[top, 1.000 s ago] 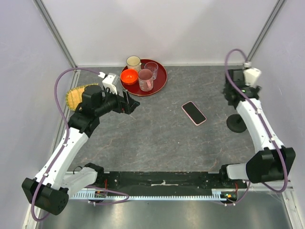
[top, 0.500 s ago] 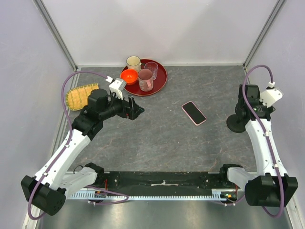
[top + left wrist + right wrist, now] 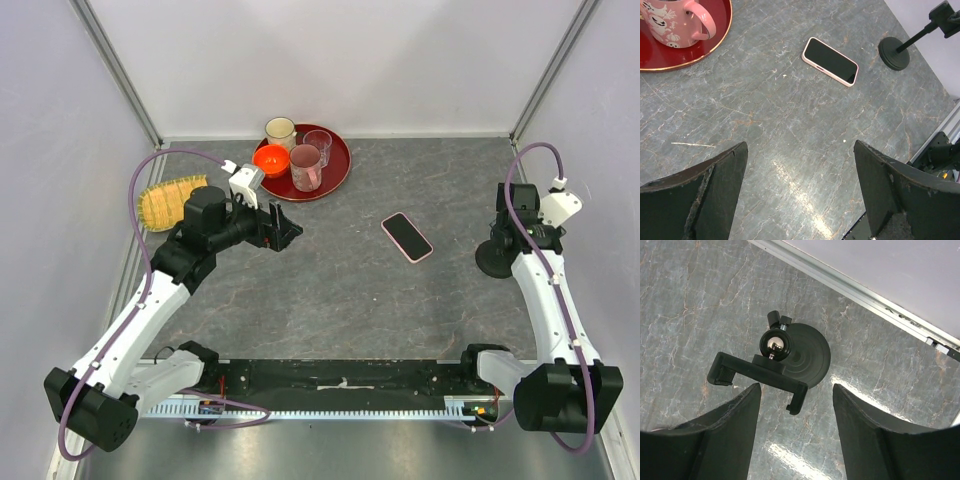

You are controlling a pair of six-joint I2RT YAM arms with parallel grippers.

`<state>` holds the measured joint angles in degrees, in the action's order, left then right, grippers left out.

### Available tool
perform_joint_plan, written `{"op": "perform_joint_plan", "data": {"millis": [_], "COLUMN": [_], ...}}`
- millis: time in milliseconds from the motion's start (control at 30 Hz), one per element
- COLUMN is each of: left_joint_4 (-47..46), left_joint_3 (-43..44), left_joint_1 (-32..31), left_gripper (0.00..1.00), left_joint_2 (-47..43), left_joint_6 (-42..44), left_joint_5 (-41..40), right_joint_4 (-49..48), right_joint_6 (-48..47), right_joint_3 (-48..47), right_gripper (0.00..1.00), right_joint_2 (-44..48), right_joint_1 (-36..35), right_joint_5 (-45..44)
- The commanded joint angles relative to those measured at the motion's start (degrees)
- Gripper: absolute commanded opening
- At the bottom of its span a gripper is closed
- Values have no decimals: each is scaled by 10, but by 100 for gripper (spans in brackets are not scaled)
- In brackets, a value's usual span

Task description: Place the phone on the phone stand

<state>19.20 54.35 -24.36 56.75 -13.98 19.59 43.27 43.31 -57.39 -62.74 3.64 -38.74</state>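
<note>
Pink-cased black-glass phone [image 3: 407, 237] lies flat on grey stone worktop [image 3: 340, 290]. Left tool [image 3: 800, 145] wide; right tool [image 3: 796, 386] parted over black disc-based phone stand [image 3: 807, 355].

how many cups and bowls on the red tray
4: cream mug at the far-left rim, clear glass at the back, pink mug in the middle, orange bowl on the left. None seem hidden.

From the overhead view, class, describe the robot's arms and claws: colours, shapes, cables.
The left arm and right arm have white links with black joints. A purple cable loops along each. The left claw and right claw each have two broad black tapering fingers.
</note>
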Motion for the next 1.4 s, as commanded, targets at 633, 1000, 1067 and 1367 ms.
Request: {"op": "perform_joint_plan", "data": {"millis": [633, 1000, 1067, 1367], "left_joint_4": [-15, -15, -15, -16], "left_joint_3": [1, 3, 3, 5], "left_joint_1": [-1, -1, -1, 10], "left_gripper": [93, 93, 93, 91], "left_joint_2": [-1, 4, 5, 10], "left_joint_6": [20, 19, 19, 14], "left_joint_5": [0, 4, 3, 5], "right_joint_4": [-50, -90, -104, -201], "right_joint_6": [32, -25, -45, -172], "right_joint_3": [41, 25, 15, -11], "right_gripper": [30, 0, 0, 0], "right_joint_2": [9, 49, 44, 57], "right_joint_1": [22, 22, 21, -113], "right_joint_5": [-24, -52, -32, -26]}}
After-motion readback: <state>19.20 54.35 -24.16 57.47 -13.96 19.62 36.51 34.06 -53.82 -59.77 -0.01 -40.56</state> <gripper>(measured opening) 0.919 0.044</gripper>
